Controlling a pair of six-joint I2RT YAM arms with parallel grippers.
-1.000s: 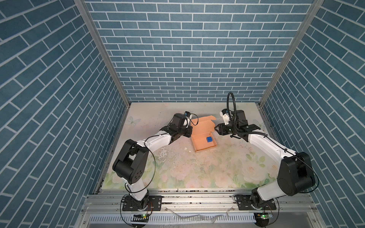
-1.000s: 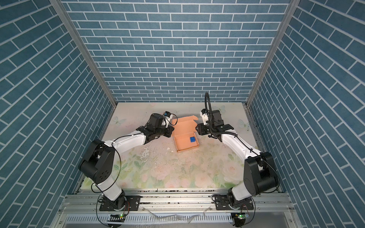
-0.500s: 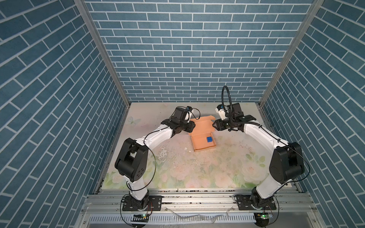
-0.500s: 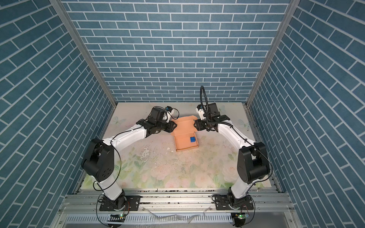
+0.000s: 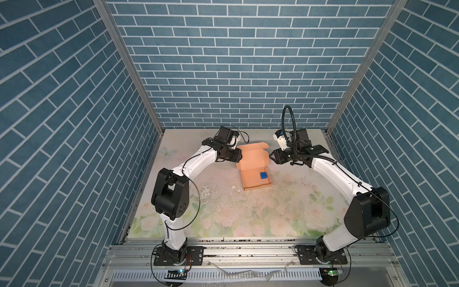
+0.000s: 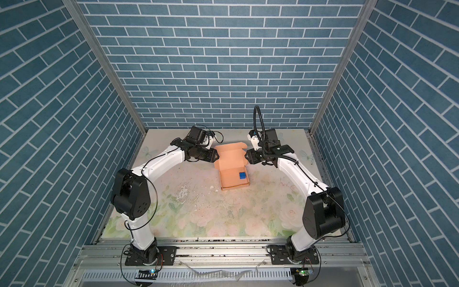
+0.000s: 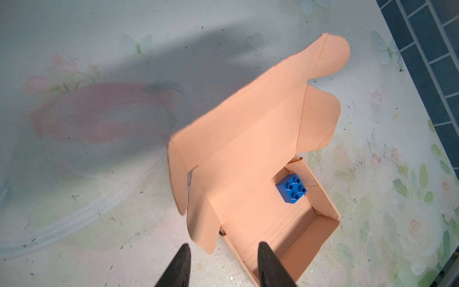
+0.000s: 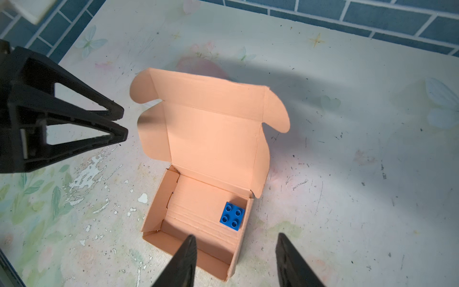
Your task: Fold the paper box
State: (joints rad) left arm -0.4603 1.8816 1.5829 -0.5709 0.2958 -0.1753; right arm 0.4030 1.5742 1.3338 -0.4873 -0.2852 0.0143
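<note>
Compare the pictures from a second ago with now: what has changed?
The left pincer opened, now empty, and shifted slightly back beside the lid. The right pincer rose slightly beside the lid's other side. Unchanged: paper box on the table, lid open, blue brick inside, right pincer open.

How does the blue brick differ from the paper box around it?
The paper box is peach cardboard; the blue brick is studded plastic. The box is far larger and holds the brick near one side wall. The box is open, lid raised; the brick is one compact block. Both face upward.
</note>
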